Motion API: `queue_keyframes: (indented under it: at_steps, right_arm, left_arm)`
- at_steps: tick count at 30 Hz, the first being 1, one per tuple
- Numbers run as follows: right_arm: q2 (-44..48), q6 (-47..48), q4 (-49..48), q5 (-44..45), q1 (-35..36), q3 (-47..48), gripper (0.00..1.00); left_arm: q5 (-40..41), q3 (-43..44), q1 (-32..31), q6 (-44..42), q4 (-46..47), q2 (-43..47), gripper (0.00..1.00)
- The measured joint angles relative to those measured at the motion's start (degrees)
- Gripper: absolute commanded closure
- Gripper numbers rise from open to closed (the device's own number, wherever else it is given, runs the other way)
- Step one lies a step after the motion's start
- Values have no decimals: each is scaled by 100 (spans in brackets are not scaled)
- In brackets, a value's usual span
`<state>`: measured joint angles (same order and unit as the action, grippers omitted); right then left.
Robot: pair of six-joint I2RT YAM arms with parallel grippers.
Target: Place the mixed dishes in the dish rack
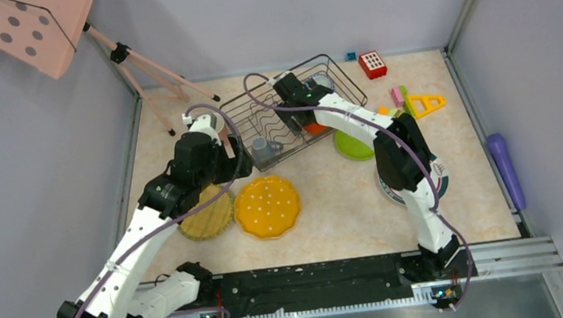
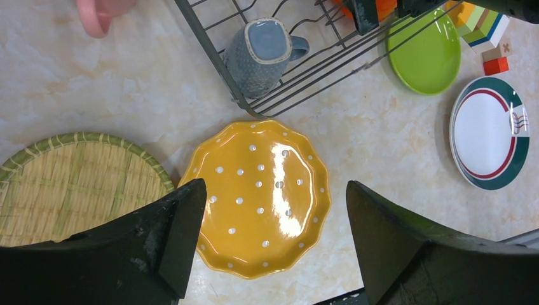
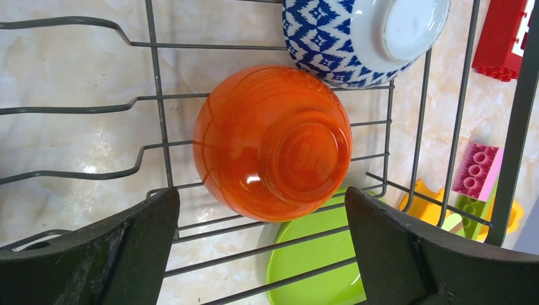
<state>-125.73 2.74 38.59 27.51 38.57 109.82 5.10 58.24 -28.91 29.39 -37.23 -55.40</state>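
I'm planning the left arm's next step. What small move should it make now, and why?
Probably lower the left pincer toward the yellow dotted scalloped plate and go for its rim. The jaws stand open directly above that plate, which lies flat on the table outside the dish rack, while the grey mug already sits inside.

Dish rack [image 1: 262,121], grey mug [image 1: 263,148] inside

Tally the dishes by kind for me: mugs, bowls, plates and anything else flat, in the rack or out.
Mugs: 2 (pink mug, grey mug)
Bowls: 2 (orange-red bowl, patterned bowl)
Plates: 3 (yellow scalloped plate, lime green plate, white green-rimmed plate)
Woven tray: 1
Total: 8
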Motion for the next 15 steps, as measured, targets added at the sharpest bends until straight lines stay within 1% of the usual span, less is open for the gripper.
queue_keyframes:
  at_steps: [7,10,12,15]
  right_arm:
    - [313,-151,11,-380,-50,-96,1]
    - [802,-284,-48,-610,-50,-452,2]
    - [1235,-385,-149,-767,-50,-791,6]
    - [2004,-568,-352,-997,-50,-1412,9]
  left_arm:
    - [-13,0,13,0,24,-50,15]
    - [4,0,26,0,37,-50,15]
    - [26,-15,35,2,50,-50,16]
    - [48,-125,35,11,94,-48,18]
